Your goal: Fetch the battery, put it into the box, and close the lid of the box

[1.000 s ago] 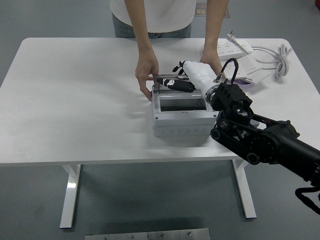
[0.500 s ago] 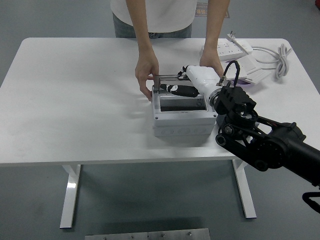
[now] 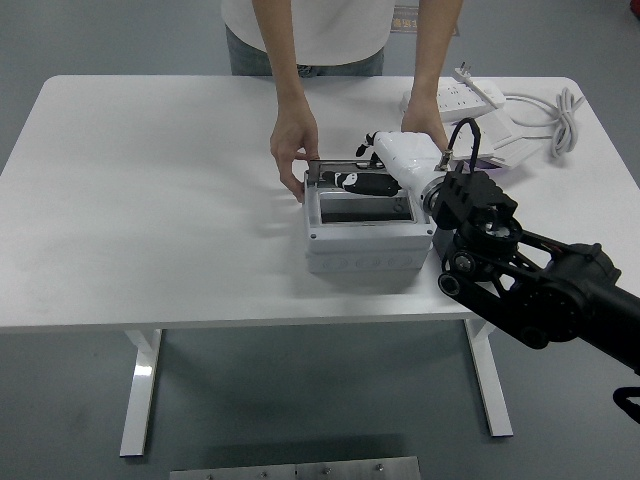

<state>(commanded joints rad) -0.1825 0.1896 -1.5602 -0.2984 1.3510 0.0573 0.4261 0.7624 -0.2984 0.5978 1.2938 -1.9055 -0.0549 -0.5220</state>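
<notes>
A grey box [image 3: 366, 247] stands at the middle of the white table [image 3: 150, 200]. Its clear hinged lid [image 3: 345, 172] leans low over the back of the box. My right hand [image 3: 366, 181], white with black fingers, lies on top of the lid with the fingers stretched out flat and nothing in them. The box's inside [image 3: 362, 211] looks dark, and I cannot make out the battery there. A person at the far side has one hand [image 3: 293, 148] on the box's back left corner and the other hand [image 3: 423, 125] behind my wrist.
A white power strip [image 3: 467, 97], a coiled white cable [image 3: 562, 122] and a white flat device [image 3: 511, 140] lie at the back right. My black right arm [image 3: 540, 285] crosses the table's front right edge.
My right hand has sunk lower onto the box, and the lid has tipped down with it. The person's hands have stayed at the box.
</notes>
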